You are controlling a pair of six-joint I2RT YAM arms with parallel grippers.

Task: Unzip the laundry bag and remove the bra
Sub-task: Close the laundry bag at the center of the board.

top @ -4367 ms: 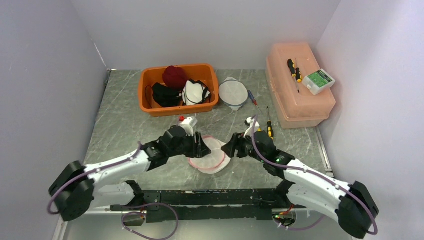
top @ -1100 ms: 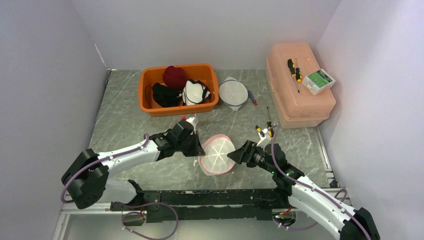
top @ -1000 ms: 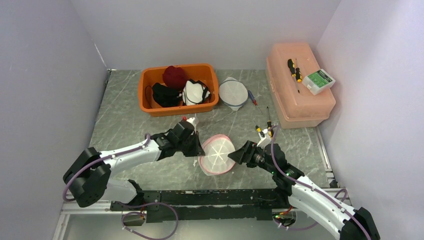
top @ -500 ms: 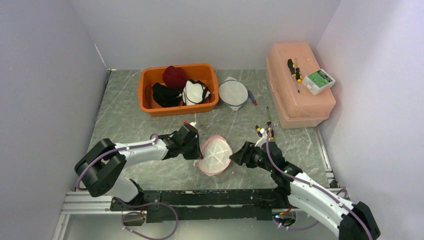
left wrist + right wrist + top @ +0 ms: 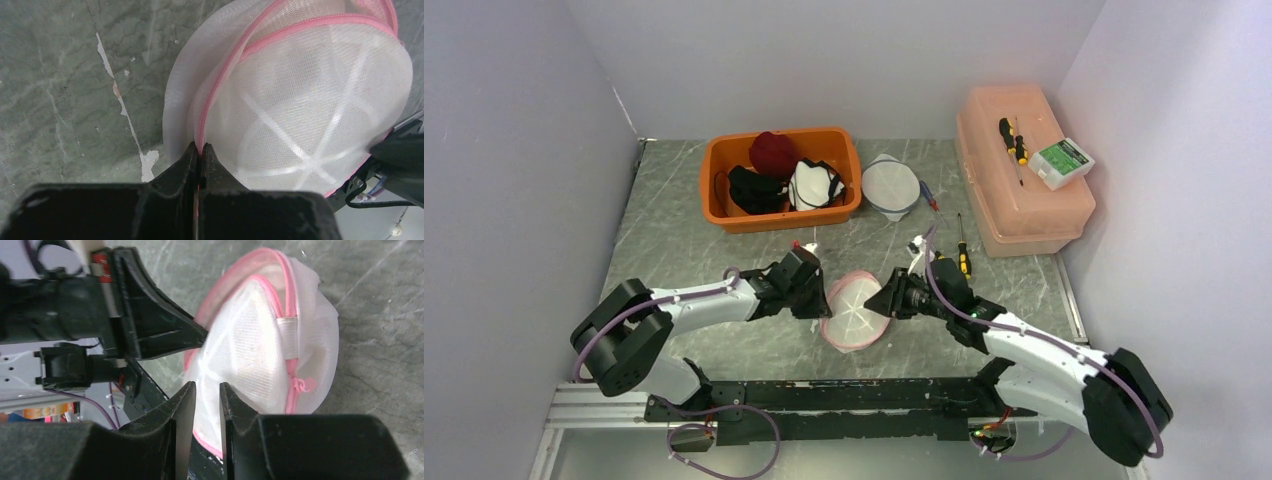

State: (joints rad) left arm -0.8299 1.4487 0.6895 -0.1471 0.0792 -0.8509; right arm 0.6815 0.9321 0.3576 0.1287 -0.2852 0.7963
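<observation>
Marble table (image 5: 674, 235), L gripper (image 5: 200, 146) pinched on laundry bag (image 5: 305, 110) rim, R gripper (image 5: 206, 388) slightly ajar at bag

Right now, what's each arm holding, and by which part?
Left gripper: jaws shut on the laundry bag at its pink zipper seam. Right gripper: over the bag, jaws slightly apart; hold cannot be told.

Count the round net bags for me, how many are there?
2 in plain view: the pink-rimmed bag at the front middle, and a white bag just right of the orange tub. The tub's pile may hide more.
</observation>
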